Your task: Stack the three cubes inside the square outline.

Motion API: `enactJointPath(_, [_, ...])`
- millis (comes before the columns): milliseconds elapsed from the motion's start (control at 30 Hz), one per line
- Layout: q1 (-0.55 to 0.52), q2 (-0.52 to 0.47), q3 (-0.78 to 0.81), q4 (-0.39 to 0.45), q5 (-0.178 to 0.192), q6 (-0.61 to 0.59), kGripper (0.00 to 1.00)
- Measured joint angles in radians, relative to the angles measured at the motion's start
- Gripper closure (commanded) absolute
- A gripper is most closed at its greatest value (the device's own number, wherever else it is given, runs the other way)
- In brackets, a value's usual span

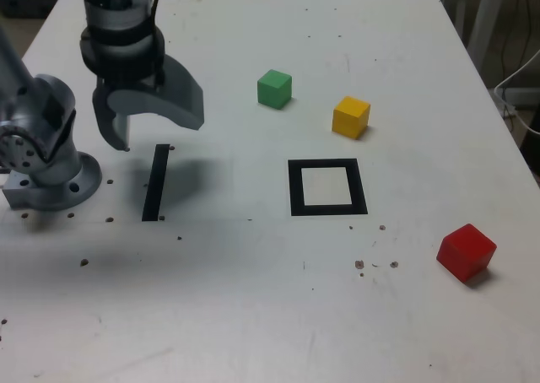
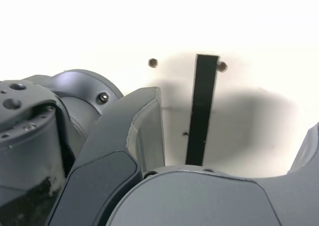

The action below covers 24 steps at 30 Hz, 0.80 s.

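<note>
**Three cubes loose, square outline empty**

Three cubes sit scattered on the white tabletop, none of them inside the square outline (image 1: pixel 327 187). That outline is a flat thick black frame with a bare white centre, lying about mid-tabletop in the exterior view, and I see nothing in it.

From my feed, the end effector (image 1: pixel 150 128) hangs over the tabletop's left side in the exterior view, jaws spread wide apart with nothing between them and nothing touched. It sits just above the upper end of a straight black strip (image 1: pixel 156 182). In the wrist view the same strip (image 2: pixel 202 109) runs between the two grey fingers (image 2: pixel 144 136), which are smooth, matte and curved. The arm's round metal base (image 1: pixel 52 180) is bolted near the tabletop's left edge.

The green cube (image 1: pixel 274 89) stands toward the far edge, beyond the outline's left corner. The yellow cube (image 1: pixel 350 117) is near it, to its right in the exterior view, just beyond the outline's far right corner and apart from it. The red cube (image 1: pixel 466 251) is well apart from both, close to the right edge, nearer me than the outline. All three are matte solid-colour blocks with crisp edges. Small dark screw holes dot the tabletop (image 1: pixel 253 315).
</note>
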<state>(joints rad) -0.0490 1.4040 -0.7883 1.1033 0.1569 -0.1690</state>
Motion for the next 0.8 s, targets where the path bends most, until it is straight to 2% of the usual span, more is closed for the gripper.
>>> enactJointPath(133, [0.0, 0.004, -0.04, 0.015, -0.005, 0.005, 0.02])
enactJointPath(300, [0.0, 0.023, -0.093, 0.049, 0.006, 0.006, 0.02])
enactJointPath(367, [0.0, 0.043, -0.153, 0.101, 0.006, 0.012, 0.02])
enactJointPath(567, [-0.002, 0.074, -0.271, 0.176, -0.027, 0.045, 0.02])
enactJointPath(800, [-0.046, 0.125, -0.411, 0.271, -0.045, 0.054, 0.03])
